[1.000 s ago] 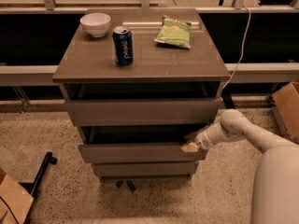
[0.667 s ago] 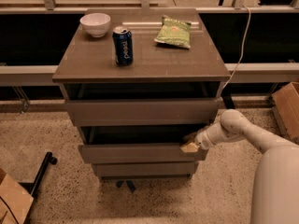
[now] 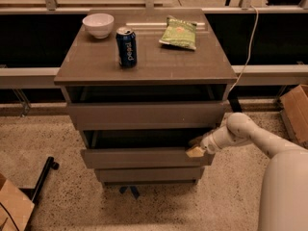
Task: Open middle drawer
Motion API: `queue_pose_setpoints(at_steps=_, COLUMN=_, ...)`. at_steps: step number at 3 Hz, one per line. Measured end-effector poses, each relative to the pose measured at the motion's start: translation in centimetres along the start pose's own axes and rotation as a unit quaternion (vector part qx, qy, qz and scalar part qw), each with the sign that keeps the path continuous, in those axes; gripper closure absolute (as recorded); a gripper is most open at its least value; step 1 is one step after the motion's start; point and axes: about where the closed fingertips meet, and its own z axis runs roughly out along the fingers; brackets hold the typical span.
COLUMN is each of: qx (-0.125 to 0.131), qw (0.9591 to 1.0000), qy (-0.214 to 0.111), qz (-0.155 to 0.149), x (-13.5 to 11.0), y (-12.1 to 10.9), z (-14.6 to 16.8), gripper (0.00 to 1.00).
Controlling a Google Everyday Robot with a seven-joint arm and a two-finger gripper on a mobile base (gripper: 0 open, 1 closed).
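Note:
The middle drawer point(image 3: 144, 157) of the grey-brown cabinet is pulled out a little, with a dark gap showing above its flat front. My gripper point(image 3: 196, 149) is at the right end of that drawer's top edge, its tan fingertips hooked over or against the front. The white arm point(image 3: 250, 134) reaches in from the lower right. The top drawer point(image 3: 144, 114) is also slightly out, and the narrow bottom drawer point(image 3: 149, 173) sits below.
On the cabinet top point(image 3: 192, 66) stand a white bowl point(image 3: 98, 24), a blue soda can point(image 3: 126, 47) and a green chip bag point(image 3: 179, 32). A cardboard box point(image 3: 294, 112) is at the right, another point(image 3: 12, 206) at the lower left. A black bar point(image 3: 41, 179) lies on the floor.

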Motion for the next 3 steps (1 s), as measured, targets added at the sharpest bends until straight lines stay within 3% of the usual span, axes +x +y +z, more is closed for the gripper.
queue_pose_setpoints(at_steps=1, qx=-0.018, qw=0.9995, qy=0.019, qz=0.020, x=1.5, y=1.4, z=0.2, gripper=0.20)
queue_pose_setpoints(at_steps=2, qx=-0.018, qw=0.9994, qy=0.019, qz=0.020, x=1.5, y=1.4, z=0.2, gripper=0.00)
queue_pose_setpoints(at_steps=3, qx=-0.042, qw=0.9961, qy=0.043, qz=0.065, x=4.2, y=4.8, z=-0.3, gripper=0.00)
